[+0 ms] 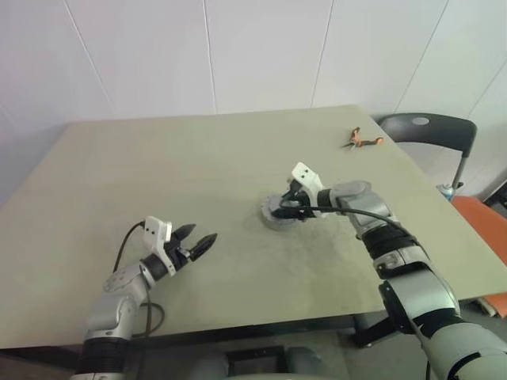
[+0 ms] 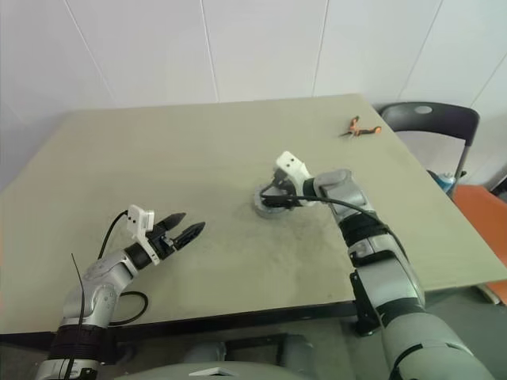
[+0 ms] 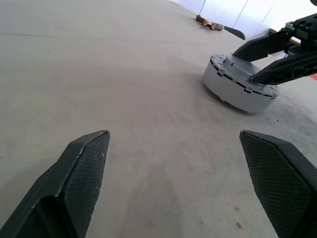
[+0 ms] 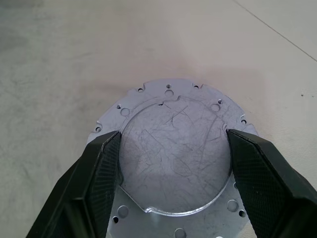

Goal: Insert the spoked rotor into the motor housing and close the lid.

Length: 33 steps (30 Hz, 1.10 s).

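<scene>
- Right wrist view has the right gripper (image 4: 171,158) straddling the lid (image 4: 173,148), one pad on each side of its raised round face, pressed to its edge or just clear of it.
- Lid sits flat on a grey round body, presumably the housing (image 3: 237,89), mid-table (image 1: 158,158) and toward the robot's right.
- Left gripper (image 1: 198,241) hovers well left of the housing, fingers wide apart, holding nothing.
- Judgement: the lid looks seated, so the job reads as near its end.
- Risk: if those pads drag on the raised face as the hand backs off, they could lift or skew the lid.
- Risk: a sideways nudge could slide the whole unit, since nothing pins it down.
- Hidden: the rotor and copper windings would be under the lid; whether the rotor is inside cannot be told.
- Hard to make out: whether the pads truly clamp the lid, and the small orange tool (image 1: 358,140) far beyond the housing.
</scene>
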Each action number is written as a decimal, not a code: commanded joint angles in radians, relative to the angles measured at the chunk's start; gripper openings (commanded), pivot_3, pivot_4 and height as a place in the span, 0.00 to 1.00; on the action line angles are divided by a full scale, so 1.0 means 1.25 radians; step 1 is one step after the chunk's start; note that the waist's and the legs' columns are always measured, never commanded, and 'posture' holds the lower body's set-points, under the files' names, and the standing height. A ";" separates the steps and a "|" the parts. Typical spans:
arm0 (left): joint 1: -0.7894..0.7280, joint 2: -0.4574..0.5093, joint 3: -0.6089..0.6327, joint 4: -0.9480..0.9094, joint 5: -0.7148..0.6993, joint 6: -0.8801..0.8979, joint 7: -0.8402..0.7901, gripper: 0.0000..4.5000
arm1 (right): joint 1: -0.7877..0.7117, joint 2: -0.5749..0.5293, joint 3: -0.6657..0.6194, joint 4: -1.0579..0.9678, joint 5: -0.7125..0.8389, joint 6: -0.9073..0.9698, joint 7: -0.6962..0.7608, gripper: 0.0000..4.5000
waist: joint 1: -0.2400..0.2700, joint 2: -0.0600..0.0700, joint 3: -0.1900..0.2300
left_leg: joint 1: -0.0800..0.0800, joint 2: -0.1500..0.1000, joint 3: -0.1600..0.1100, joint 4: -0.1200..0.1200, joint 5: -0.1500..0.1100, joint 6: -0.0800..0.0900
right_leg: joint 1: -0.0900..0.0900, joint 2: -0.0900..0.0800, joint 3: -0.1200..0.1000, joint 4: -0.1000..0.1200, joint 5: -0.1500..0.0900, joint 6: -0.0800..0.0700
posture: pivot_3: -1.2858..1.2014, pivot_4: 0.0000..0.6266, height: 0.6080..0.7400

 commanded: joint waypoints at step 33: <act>-0.018 -0.011 -0.007 0.017 0.007 -0.030 -0.021 1.00 | 0.030 -0.125 0.113 0.071 -0.055 -0.010 0.273 0.67 | 0.047 -0.002 -0.021 | -0.004 -0.017 -0.017 0.000 -0.006 0.009 | 0.005 -0.022 -0.020 -0.004 -0.002 0.000 | 0.52 0.00 1.00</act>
